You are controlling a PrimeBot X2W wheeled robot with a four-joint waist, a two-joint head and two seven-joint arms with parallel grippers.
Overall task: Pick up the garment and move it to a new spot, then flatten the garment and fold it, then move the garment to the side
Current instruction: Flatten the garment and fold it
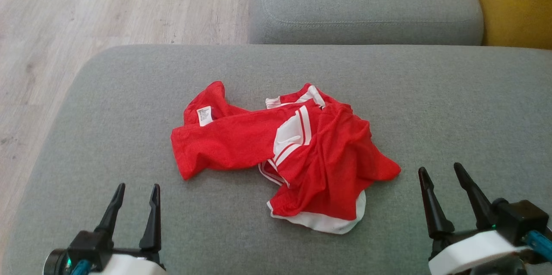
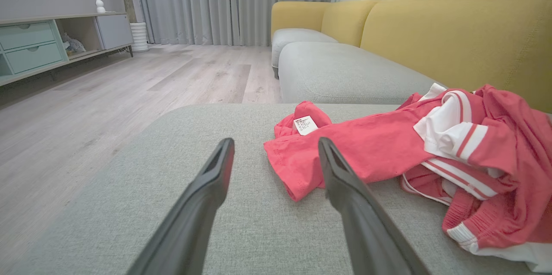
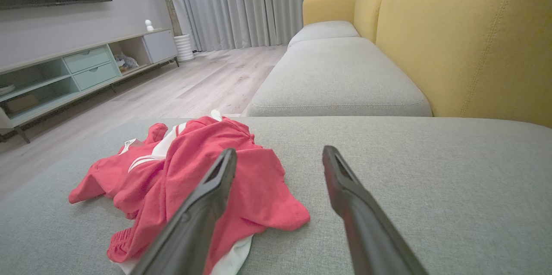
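A red garment point(image 1: 284, 154) with white stripes and a white hem lies crumpled in the middle of the grey seat cushion point(image 1: 453, 107). A white label shows on its far left fold. My left gripper point(image 1: 137, 186) hovers open at the near left, short of the cloth's left corner. My right gripper point(image 1: 440, 168) stands open at the near right, just right of the garment's right tip. In the left wrist view the garment point(image 2: 388, 150) spreads ahead and to the right of the open left gripper point(image 2: 276, 143). In the right wrist view the garment point(image 3: 181, 171) lies left of the open right gripper point(image 3: 279, 152).
A second grey cushion point(image 1: 366, 3) lies beyond, with the yellow backrest point(image 1: 513, 3) at the right. Wooden floor point(image 1: 86, 16) drops off past the cushion's left edge. A low cabinet point(image 3: 77, 68) and curtains point(image 3: 258, 3) stand across the room.
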